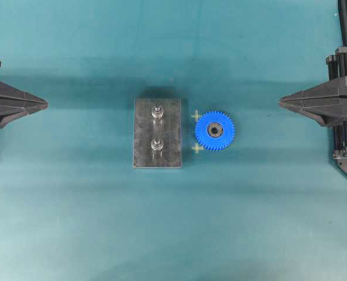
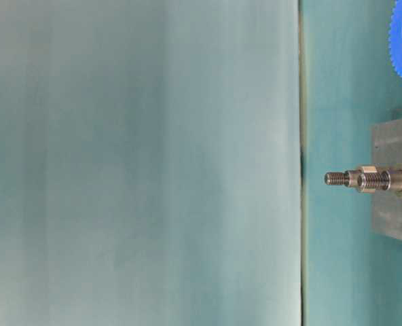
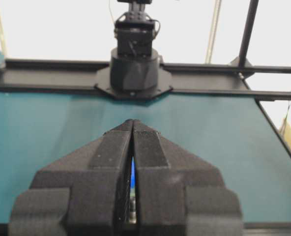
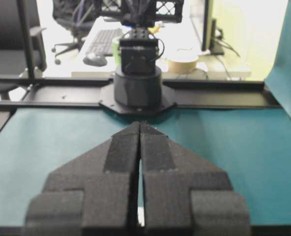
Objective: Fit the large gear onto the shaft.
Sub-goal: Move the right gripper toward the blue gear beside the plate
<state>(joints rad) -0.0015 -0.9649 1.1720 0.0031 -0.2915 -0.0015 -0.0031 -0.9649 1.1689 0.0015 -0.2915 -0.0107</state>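
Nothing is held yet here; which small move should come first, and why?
Probably open the right tool and reach toward the gear. The gear lies flat beside the plate, on the right arm's side; both shafts are bare, and both tools are shut and far off.

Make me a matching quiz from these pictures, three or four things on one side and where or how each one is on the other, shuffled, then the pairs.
Things:
1. large gear
2. grey plate
3. left gripper
4. right gripper

States:
A. shut, at the overhead view's right edge
B. lying flat on the teal mat beside the plate
C. shut, at the overhead view's left edge
D. carrying two upright shafts

Pairs: 1-B, 2-D, 3-C, 4-A
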